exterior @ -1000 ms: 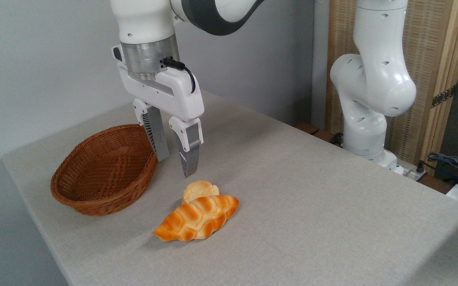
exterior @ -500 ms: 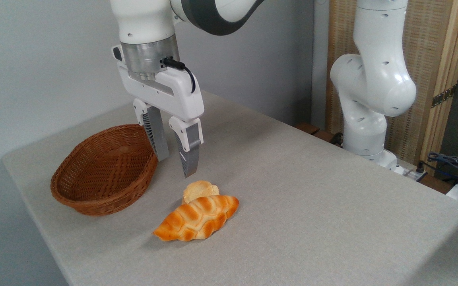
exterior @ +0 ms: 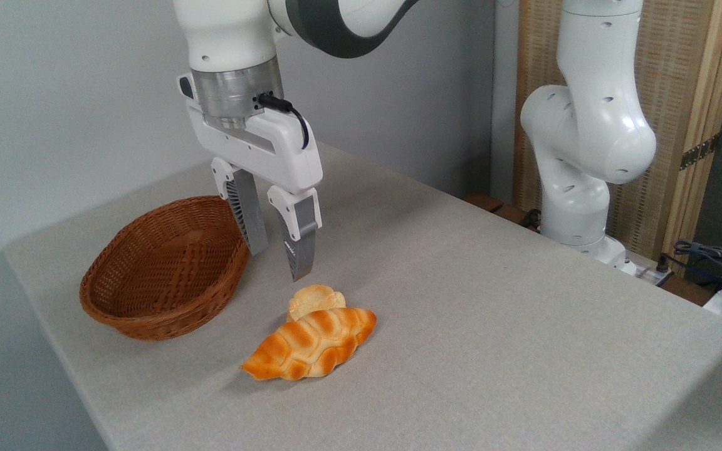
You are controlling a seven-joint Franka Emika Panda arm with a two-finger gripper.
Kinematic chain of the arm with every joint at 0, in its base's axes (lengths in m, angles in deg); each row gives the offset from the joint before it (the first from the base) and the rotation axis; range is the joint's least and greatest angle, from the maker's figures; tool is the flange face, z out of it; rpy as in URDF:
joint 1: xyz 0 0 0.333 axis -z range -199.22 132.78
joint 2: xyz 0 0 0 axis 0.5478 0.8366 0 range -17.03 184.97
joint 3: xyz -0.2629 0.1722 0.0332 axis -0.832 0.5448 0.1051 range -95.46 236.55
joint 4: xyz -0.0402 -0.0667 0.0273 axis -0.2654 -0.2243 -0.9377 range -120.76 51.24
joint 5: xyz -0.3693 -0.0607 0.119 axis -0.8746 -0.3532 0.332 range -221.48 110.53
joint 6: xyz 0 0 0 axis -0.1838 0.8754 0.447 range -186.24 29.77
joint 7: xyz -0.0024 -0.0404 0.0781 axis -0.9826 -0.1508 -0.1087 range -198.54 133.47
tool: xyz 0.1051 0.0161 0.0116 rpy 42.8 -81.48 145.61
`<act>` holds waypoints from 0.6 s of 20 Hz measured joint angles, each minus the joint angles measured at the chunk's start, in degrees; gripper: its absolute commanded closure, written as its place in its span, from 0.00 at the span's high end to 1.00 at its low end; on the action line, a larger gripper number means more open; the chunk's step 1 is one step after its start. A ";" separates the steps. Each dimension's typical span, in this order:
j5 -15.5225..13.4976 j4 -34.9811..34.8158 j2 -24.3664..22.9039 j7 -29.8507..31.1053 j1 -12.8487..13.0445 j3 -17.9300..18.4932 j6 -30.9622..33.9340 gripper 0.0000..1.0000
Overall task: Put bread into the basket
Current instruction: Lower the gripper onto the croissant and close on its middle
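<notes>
The bread [exterior: 311, 344], a long glossy orange-brown croissant loaf with paler ridges, lies on the grey table near the front. To its left stands the reddish-brown wicker basket [exterior: 162, 268] with nothing in it. My gripper [exterior: 279, 263] hangs open and holds nothing. It hovers above the table between the basket's right rim and the bread, just behind them, with its fingers pointing down.
A small round pale bun [exterior: 314, 299] sits right behind the bread, touching it. The arm's white base [exterior: 577, 156] stands at the table's far right edge. Cables [exterior: 712, 257] lie at the right. The table [exterior: 492, 326] ends close to the basket on the left.
The gripper has shifted very slightly to the right and down. The bread, bun and basket have not moved.
</notes>
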 measured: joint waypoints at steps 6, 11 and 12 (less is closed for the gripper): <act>0.00 -2.85 -0.12 -0.59 0.00 -0.02 -1.43 1.00; 0.24 -4.11 -0.15 -6.06 -0.17 1.84 -2.86 1.00; 0.24 -4.66 -0.11 -7.30 -0.30 2.21 -3.01 1.00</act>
